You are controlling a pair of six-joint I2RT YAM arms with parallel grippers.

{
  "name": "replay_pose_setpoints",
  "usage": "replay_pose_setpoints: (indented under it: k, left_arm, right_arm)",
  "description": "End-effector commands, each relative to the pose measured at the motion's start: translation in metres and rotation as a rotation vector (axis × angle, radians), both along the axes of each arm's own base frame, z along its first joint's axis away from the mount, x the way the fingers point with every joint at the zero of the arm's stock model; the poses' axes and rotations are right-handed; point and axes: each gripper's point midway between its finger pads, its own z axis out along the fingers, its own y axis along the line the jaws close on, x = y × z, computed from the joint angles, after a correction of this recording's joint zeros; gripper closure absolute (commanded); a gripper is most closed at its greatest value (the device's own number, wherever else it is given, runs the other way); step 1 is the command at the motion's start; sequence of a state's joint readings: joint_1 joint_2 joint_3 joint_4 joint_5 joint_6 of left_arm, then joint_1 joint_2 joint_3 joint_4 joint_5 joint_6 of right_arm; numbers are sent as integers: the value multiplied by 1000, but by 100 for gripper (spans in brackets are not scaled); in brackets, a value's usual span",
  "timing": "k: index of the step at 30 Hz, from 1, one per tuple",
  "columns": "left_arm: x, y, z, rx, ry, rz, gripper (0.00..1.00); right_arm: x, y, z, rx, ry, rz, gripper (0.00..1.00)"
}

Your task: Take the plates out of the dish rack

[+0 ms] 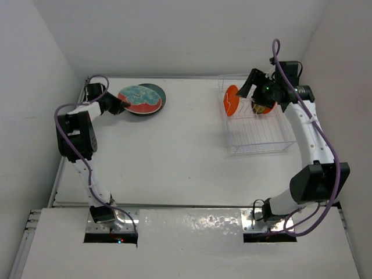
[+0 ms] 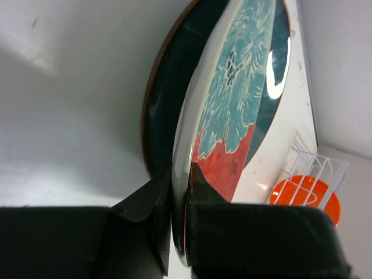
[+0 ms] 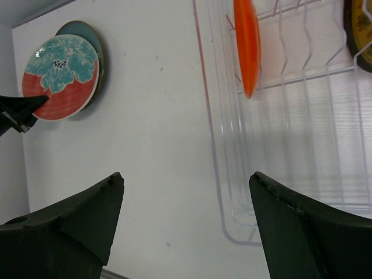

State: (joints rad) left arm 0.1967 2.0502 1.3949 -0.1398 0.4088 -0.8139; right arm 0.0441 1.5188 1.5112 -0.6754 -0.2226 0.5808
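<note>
At the back left, a red plate with a mottled teal centre [image 1: 139,97] [image 2: 232,104] [image 3: 61,75] lies over a larger teal plate [image 1: 157,93] [image 2: 165,87] [image 3: 93,32]. My left gripper [image 1: 116,106] [image 2: 180,174] is shut on the red plate's near rim. The white wire dish rack [image 1: 258,136] [image 3: 290,116] stands at the back right. In it an orange plate [image 1: 231,100] [image 3: 247,40] [image 2: 302,195] stands on edge, and a yellow-centred plate [image 1: 263,106] [image 3: 361,29] is partly hidden by the right arm. My right gripper [image 1: 250,87] [image 3: 186,177] hovers above the rack's left side, open and holding nothing.
White walls close in the table on the left, back and right. The rack's clear tray base [image 1: 261,145] reaches toward the right wall. The right arm's purple cable [image 1: 322,139] runs along its forearm beside the rack.
</note>
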Motion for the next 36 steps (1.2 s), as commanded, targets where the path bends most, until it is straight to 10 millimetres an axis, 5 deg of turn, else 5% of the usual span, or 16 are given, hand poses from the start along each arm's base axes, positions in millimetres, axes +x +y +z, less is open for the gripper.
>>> replay_pose_setpoints:
  k: [1,4,5,8,9,10,14,19,23,27,30,36]
  left_arm:
    - [49,-7,79,0,-253,-77,100]
    - [56,-4,68,14,-211,-87,94]
    - [51,-3,59,20,-161,-96,77]
    - [45,-2,43,34,-80,-103,45]
    - [43,-3,40,42,-63,-105,39]
    - [35,-2,29,50,-1,-98,28]
    - [15,-4,4,87,135,-111,0]
    - [-9,7,-7,241,284,-102,0]
    - [-31,16,-14,322,406,-140,0]
    - [-52,28,-15,411,471,-161,0]
    - [-67,34,3,458,470,-166,0]
    - [-94,27,59,494,338,-157,0]
  right_arm:
    - [-2,-18,19,-63,-50,-1,14]
    - [1,-21,15,-84,-41,17,14]
    - [6,-21,13,-101,-37,40,14]
    - [17,-36,9,-189,8,22,14]
    - [27,-41,-9,-231,58,28,15]
    - [36,-46,0,-260,45,17,15]
    - [63,-55,-21,-346,116,22,21]
    - [98,-23,-19,-382,74,108,27]
    - [106,1,-56,-452,129,157,28]
    - [107,0,-85,-596,169,142,30]
    - [112,-10,-98,-699,184,98,33]
    - [124,-26,-92,-841,151,35,41]
